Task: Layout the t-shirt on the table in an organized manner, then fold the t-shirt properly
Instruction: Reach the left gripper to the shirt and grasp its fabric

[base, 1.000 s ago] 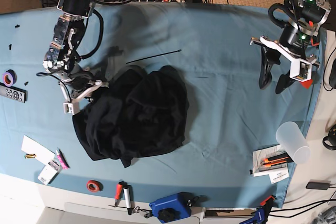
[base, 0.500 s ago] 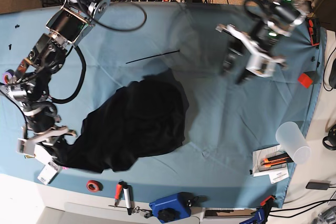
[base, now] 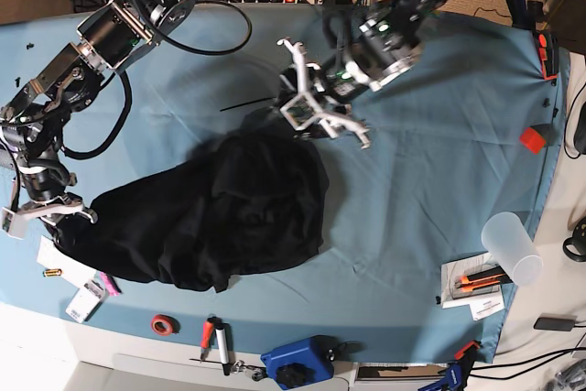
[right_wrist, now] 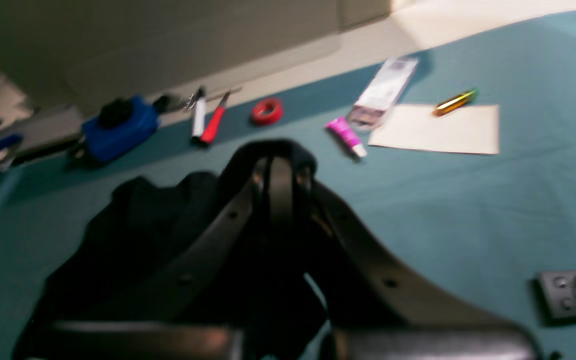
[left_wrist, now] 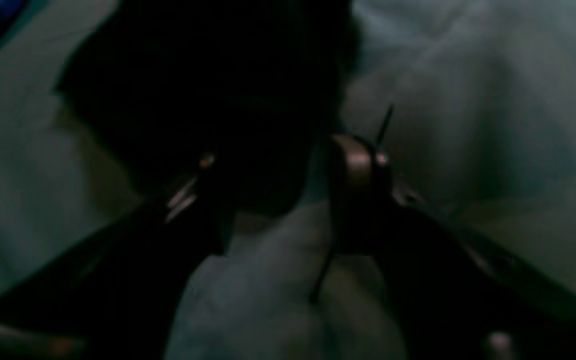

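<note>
Right gripper (base: 48, 217) clamped tight, arm stretched high (far out); left gripper (base: 316, 116) spread, arm reaching inward.

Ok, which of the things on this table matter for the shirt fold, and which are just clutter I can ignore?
Job:
- t-shirt, black, bunched
- table, blue cloth
- right gripper, shut on the shirt's edge
- left gripper, open, near the shirt's far edge

Lying about:
- red tape roll
- blue tool
- clear cup
- remote
- pink tube
- white paper
</note>
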You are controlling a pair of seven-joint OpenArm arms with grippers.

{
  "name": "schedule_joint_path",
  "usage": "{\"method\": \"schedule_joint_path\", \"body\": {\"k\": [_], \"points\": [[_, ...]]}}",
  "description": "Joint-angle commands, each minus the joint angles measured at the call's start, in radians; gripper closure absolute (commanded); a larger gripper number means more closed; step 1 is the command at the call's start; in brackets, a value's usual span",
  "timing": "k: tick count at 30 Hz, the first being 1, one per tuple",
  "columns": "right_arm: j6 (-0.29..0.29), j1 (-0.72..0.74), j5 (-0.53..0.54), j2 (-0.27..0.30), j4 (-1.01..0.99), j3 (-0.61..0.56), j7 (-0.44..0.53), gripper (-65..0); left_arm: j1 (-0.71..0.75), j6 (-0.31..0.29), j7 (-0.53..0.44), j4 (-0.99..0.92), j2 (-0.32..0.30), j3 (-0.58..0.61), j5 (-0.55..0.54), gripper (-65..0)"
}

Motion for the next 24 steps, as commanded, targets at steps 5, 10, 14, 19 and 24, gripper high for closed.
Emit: {"method": "schedule_joint_path", "body": {"k": [5,10,14,19,24], "points": [[0.006,0.016,0.009,0.014,0.019,-0.002,0.029,0.0,-0.093,0.011,-0.047,-0.032,0.016,0.099,0.127,-40.6],[0.006,-0.004,0.009,0.015,0.019,-0.001,0.031,0.0,-0.177,0.095,-0.046,-0.169,0.019,0.188,0.278,-40.6],[0.006,-0.016,0.008,0.014,0.019,-0.001,0.029,0.0,-0.236,0.228,-0.046,-0.253,0.022,0.215,0.301,-40.6],[0.006,-0.017,0.009,0.014,0.019,-0.001,0.029,0.0,-0.296,0.237,-0.036,-0.322,0.044,0.214,0.262,-23.6],[0.006,-0.017,0.009,0.016,0.019,-0.002,0.042,0.0,-0.338,0.407,0.015,-0.323,0.052,0.214,0.219,0.0]]}}
